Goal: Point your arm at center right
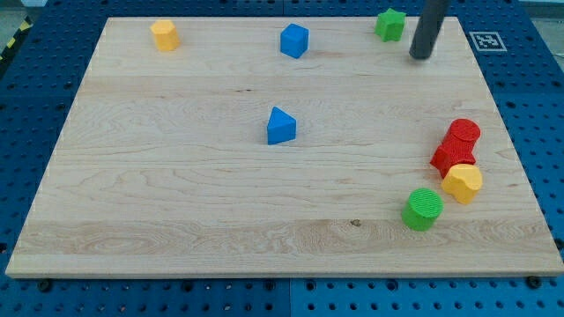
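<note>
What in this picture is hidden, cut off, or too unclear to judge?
- My tip: the rod's upper part is cut off by the view's top.
- Two red blocks: they merge together, exact shapes unclear.
- Yellow block: it overlaps the lower red one, so contact cannot be judged.

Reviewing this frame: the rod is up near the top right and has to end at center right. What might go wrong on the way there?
1. The red blocks sit at center right, touching a yellow block. My tip, coming down from the view's top, may well shove that cluster.
2. The green block lies just to the tip's left; a leftward swing could knock it.
3. The target lies near the board's right edge, so a nudged block might slide off.
</note>
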`<state>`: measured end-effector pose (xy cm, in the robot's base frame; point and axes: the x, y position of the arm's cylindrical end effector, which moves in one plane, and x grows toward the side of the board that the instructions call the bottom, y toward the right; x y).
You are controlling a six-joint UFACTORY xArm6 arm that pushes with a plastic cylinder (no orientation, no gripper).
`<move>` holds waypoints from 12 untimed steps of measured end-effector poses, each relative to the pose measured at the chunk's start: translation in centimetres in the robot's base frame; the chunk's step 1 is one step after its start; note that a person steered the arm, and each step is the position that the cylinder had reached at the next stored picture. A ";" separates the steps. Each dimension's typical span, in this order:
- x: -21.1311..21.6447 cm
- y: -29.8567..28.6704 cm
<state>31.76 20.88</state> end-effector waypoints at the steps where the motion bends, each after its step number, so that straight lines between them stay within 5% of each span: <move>1: 1.6 0.0; 5: 2.9 -13.6; 7: 2.9 -32.9; 8: 2.9 -37.1; 9: 4.4 -38.2; 11: 15.6 -39.2; 12: 16.3 -38.6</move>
<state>48.09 -17.76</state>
